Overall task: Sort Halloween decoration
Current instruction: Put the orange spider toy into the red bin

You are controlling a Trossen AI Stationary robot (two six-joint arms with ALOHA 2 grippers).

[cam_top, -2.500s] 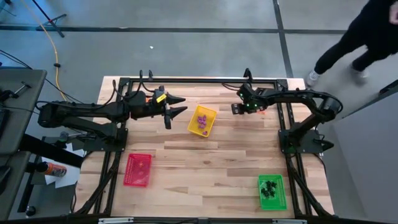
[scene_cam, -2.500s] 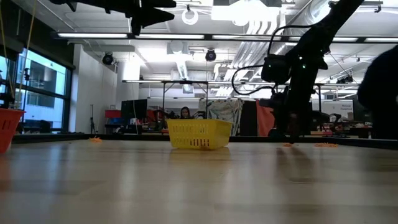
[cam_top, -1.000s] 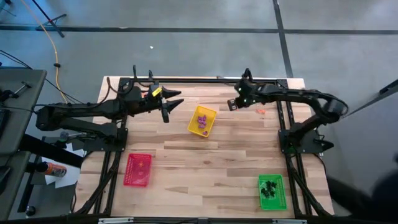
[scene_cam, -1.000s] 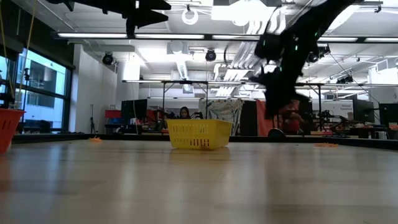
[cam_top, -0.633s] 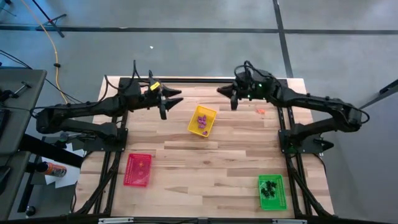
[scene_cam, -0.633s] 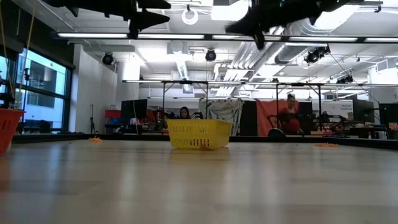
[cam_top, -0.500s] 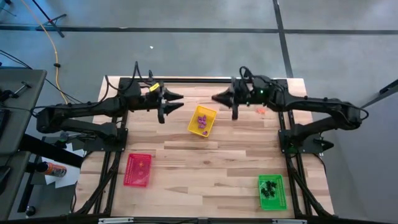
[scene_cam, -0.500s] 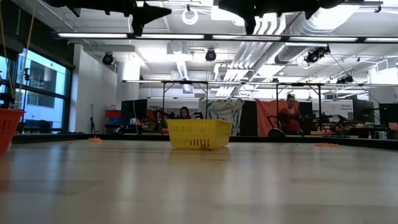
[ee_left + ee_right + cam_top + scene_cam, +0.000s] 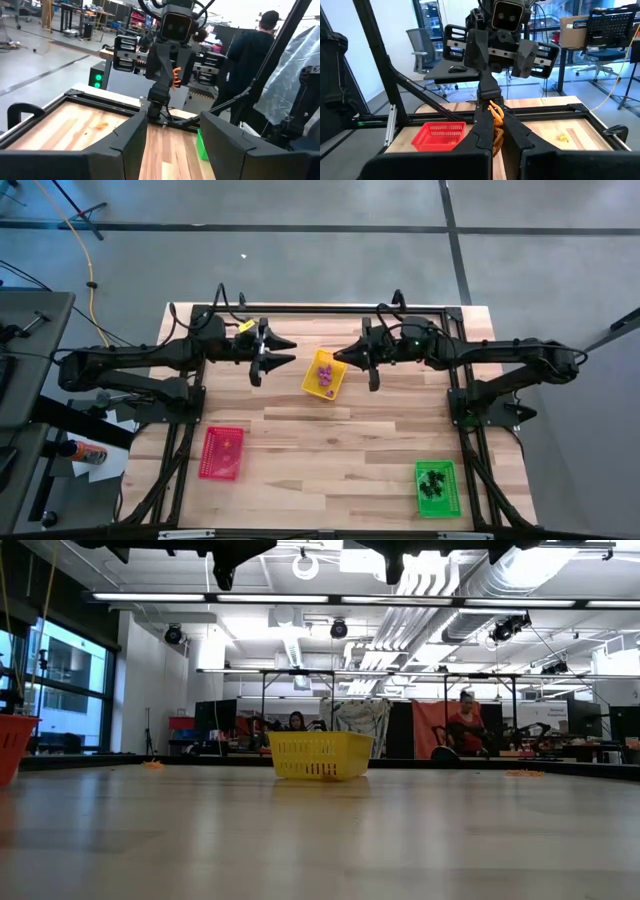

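My right gripper (image 9: 340, 357) hangs high over the far right rim of the yellow tray (image 9: 338, 379) and is shut on a small orange trinket (image 9: 495, 112). The trinket also shows in the left wrist view (image 9: 175, 76). Purple trinkets (image 9: 324, 373) lie in the yellow tray. My left gripper (image 9: 280, 352) is open and empty, high above the table left of the yellow tray, facing the right gripper. Black trinkets (image 9: 433, 482) lie in the green tray (image 9: 452, 502). The red tray (image 9: 222, 470) is empty. My right gripper pinches the orange trinket's lower part (image 9: 496, 136) between its two fingers. The fingers lie about level and point toward the table's left. The trinket is lifted clear of the table, and its upper end sticks out past the fingertips.
Loose orange trinkets lie on the table near its far edge, one at the left (image 9: 152, 764) and one at the right (image 9: 520, 772). A black frame (image 9: 320, 308) runs round the table. The red tray stands near left, the green tray near right. People stand in the room beyond.
My right gripper has risen from low over the table's far right and swung toward the table's left, to the yellow tray, turning until its fingers point left. It has closed. My left gripper has hardly moved.
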